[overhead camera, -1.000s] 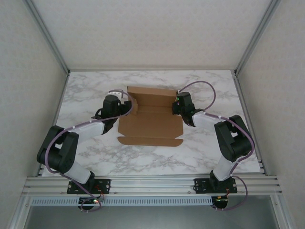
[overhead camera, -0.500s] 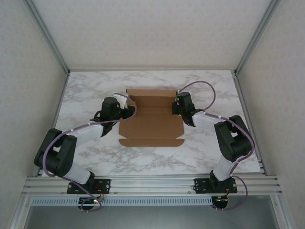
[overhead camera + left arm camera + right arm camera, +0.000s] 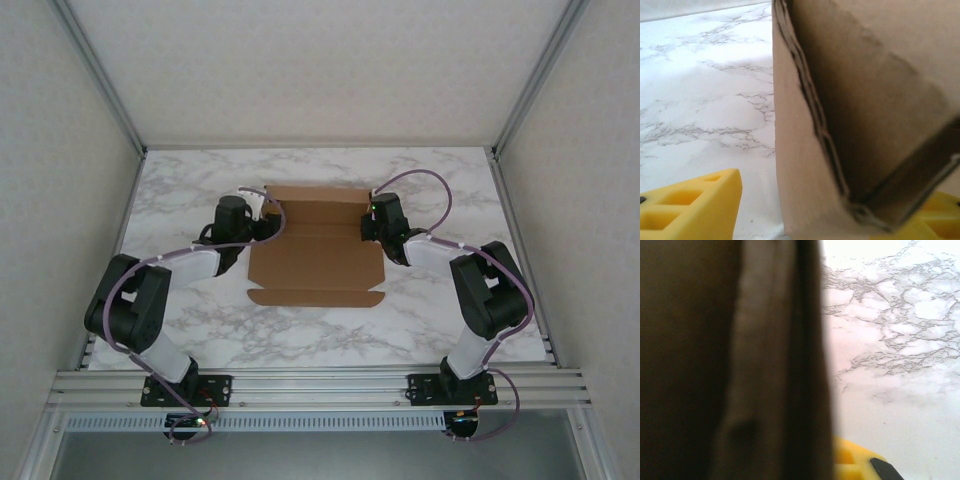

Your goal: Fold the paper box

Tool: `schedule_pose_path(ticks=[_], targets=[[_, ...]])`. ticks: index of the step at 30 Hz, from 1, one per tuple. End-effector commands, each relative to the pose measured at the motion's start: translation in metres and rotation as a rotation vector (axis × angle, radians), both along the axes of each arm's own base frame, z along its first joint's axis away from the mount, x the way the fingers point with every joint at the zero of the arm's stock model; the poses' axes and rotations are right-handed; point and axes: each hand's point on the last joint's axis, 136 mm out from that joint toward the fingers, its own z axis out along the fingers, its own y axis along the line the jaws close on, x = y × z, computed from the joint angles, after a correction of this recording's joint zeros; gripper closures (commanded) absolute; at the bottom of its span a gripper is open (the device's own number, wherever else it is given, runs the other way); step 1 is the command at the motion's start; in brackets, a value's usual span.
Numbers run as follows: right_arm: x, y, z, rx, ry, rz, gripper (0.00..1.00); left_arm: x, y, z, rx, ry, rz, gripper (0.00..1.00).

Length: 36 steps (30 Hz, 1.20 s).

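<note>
Left gripper [image 3: 267, 216] nudged farther, apart around corrugated paper box [image 3: 318, 262], right gripper [image 3: 366, 226] clamping it

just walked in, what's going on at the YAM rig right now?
Both arms are working on a brown paper box lying on the marble table. It is partly folded: the side walls stand up and the near flap lies flat. The left gripper straddles the left wall with its jaws open, and one yellow finger is clear of the cardboard. The right gripper is shut, apparently pinching the right wall. The box is not closed yet.
</note>
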Motion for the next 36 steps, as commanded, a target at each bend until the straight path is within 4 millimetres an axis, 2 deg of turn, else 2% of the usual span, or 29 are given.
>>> schedule_pose_path(ticks=[1, 4, 8, 19, 23, 29, 36], targets=[[-0.035, -0.004, -0.041, -0.041, 0.167, 0.048, 0.99, 0.018, 0.010, 0.009, 0.015, -0.037, 0.037, 0.42], [-0.036, -0.004, -0.041, -0.039, 0.170, 0.047, 0.99, 0.021, 0.012, 0.009, 0.018, -0.032, 0.042, 0.49], [-0.035, -0.004, -0.040, -0.033, 0.165, 0.043, 0.99, 0.027, 0.025, 0.004, 0.007, -0.003, 0.146, 0.57], [-0.035, 0.002, -0.039, 0.001, 0.170, 0.054, 0.99, 0.031, 0.033, -0.017, -0.075, 0.075, 0.275, 0.63], [-0.036, 0.009, -0.035, 0.032, 0.171, 0.069, 0.98, 0.035, 0.036, -0.021, -0.045, 0.086, 0.325, 0.78], [-0.035, 0.007, -0.032, 0.017, 0.163, 0.045, 1.00, 0.035, 0.041, -0.020, 0.044, 0.059, 0.426, 0.93], [-0.033, 0.003, -0.032, -0.001, 0.171, 0.002, 1.00, 0.030, 0.049, -0.026, 0.093, 0.055, 0.518, 0.96]])
